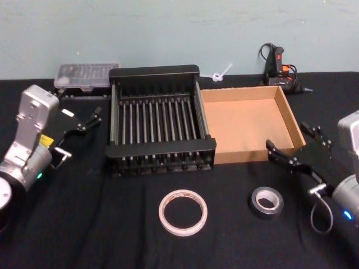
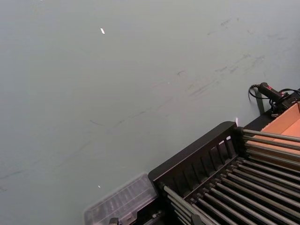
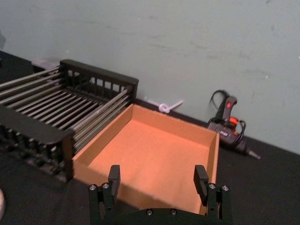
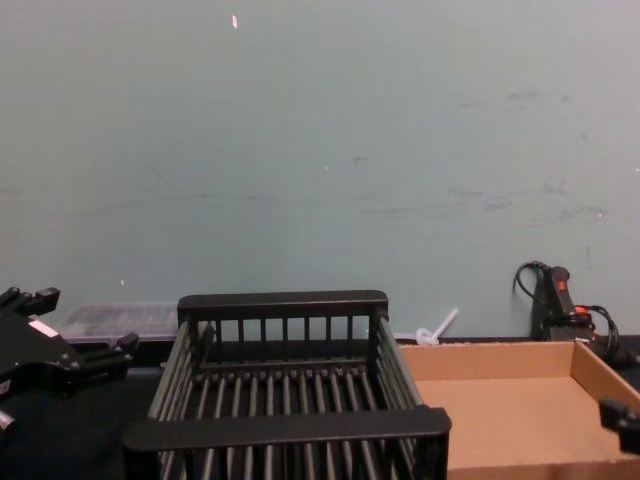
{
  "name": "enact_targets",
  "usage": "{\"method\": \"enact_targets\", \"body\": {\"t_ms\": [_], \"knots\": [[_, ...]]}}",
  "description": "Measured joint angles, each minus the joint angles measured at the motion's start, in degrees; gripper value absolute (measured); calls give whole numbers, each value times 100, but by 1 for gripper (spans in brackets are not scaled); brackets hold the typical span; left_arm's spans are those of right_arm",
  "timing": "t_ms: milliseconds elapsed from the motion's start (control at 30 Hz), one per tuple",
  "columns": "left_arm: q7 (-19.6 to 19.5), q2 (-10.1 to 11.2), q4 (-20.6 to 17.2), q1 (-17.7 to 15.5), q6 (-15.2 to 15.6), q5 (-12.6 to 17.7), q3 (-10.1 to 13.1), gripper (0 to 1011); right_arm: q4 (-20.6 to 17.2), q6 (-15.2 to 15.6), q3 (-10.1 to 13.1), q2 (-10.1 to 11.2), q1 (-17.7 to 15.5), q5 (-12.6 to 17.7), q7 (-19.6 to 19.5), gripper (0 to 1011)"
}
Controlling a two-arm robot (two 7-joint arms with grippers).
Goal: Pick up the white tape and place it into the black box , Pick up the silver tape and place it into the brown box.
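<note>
**Two tapes on the table, both boxes empty**

The white tape (image 1: 183, 212) lies flat near the front edge of the table, in front of the black box (image 1: 161, 125). It is a thin, wide ring, probably light and a little flexible, so a hold across one wall of the ring looks safer than a squeeze over the whole width. The silver tape (image 1: 266, 202) lies flat to its right, in front of the brown box (image 1: 247, 120). It is thicker and stiffer, probably heavier, and its smooth side may slip.

The two boxes stand side by side, touching, and nothing is inside them.

The left gripper (image 1: 88, 120) hovers at the left side, fingers apart and holding nothing. The right gripper (image 1: 295, 146) hovers at the brown box's front right corner, also spread and empty.
</note>
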Motion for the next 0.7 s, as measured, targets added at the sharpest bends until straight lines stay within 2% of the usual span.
{"method": "enact_targets", "body": {"t_ms": [367, 700], "knots": [[0, 0, 0, 0, 0, 0, 0, 1001, -364, 397, 171, 34, -558, 127, 122, 1002], [0, 0, 0, 0, 0, 0, 0, 1001, -560, 769, 310, 123, -882, 181, 327, 1002]]}}
